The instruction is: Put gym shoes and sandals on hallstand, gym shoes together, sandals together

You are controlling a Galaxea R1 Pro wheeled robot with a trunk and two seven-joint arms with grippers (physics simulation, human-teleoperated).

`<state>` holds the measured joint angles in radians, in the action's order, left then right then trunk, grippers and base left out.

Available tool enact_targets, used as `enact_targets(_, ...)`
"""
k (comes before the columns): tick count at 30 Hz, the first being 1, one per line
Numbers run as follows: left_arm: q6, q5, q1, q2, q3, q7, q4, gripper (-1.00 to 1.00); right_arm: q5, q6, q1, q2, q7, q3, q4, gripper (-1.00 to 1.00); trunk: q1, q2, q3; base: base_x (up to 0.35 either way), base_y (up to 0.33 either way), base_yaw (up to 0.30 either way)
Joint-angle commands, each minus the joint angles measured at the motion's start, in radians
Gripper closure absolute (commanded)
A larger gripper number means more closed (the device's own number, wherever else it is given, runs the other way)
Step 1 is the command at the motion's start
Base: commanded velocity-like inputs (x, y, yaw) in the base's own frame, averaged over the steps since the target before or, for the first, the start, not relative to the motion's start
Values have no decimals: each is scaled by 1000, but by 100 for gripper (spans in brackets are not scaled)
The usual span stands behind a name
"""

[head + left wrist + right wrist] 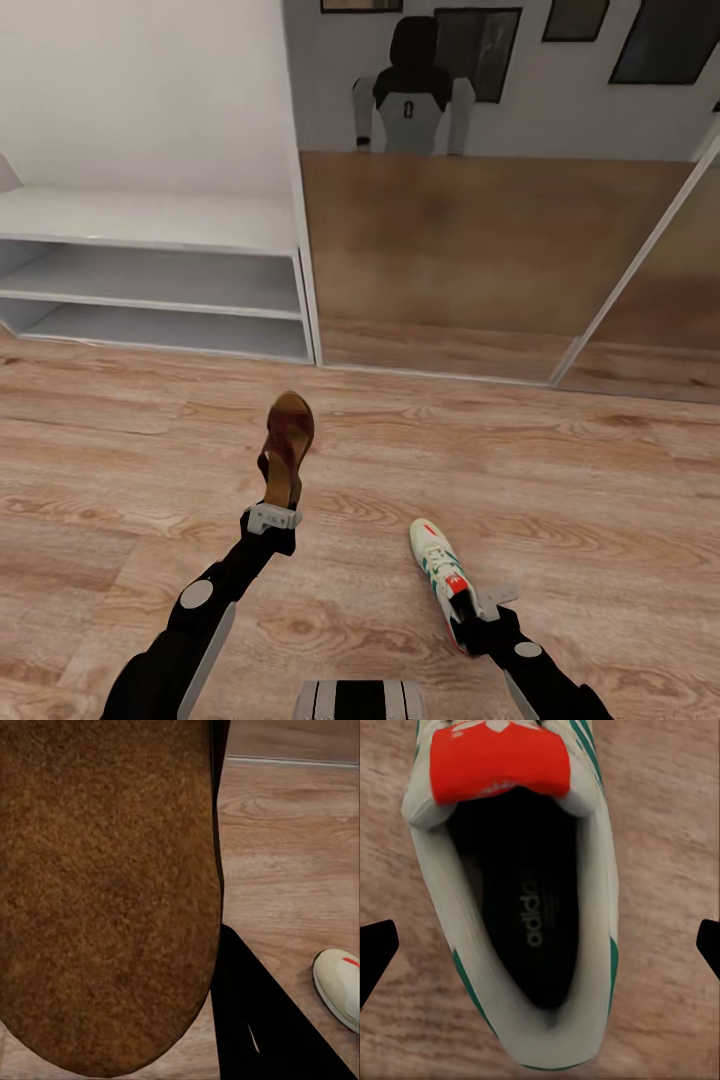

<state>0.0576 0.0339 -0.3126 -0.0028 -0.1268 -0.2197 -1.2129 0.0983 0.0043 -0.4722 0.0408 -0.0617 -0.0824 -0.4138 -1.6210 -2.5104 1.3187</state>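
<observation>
Across the corridor floor [560,470], wood planks run up to the hallstand [150,220], whose pale bench top and two low open shelves stand ahead and to the left, beside a mirrored sliding door [450,260].

Nearer, the left tool [272,520] has one sandal [287,445] by its heel end, held up off the floor with the toe pointing toward the rack; in the left wrist view its tan footbed [105,892] sits right against the camera, so the grip looks firm.

On the right, a gym shoe [440,570] seems to lie on the planks. The right tool [480,610] sits at its heel, and in the right wrist view the dark fingertips [375,949] stand wide apart on either side of the shoe's collar [521,922], touching nothing.

My judgement: bring that tool down squarely over the heel before squeezing, since the collar is soft and a skewed pinch could slip off. Carry both level to the rack.
</observation>
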Motion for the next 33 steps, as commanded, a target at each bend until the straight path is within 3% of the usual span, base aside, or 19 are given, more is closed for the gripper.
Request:
enact_targets(1, 5, 1, 0, 0, 1, -4, -1, 100, 10, 0, 0, 1, -1, -2, -1, -100, 0, -1, 6, 0, 0, 0)
enact_targets(5, 5, 0, 0, 0, 1, -4, -1, 100, 10, 1, 0, 2, -1, -2, -2, -100, -2, -1, 24, 0, 0, 0)
enact_targets(20, 5, 0, 0, 1, 1, -4, -2, 100, 9, 2, 0, 5, -1, -1, -3, -100, -2, -1, 27, 0, 0, 0)
enact_targets(29, 5, 0, -2, 0, 1, -4, -2, 100, 9, 2, 0, 7, -1, 0, -3, -100, -6, -3, 64, 0, 0, 0)
enact_targets(33, 5, -1, -2, 0, 1, -4, -2, 100, 9, 2, 0, 7, 0, 0, -3, -100, -6, -3, 67, 0, 0, 0)
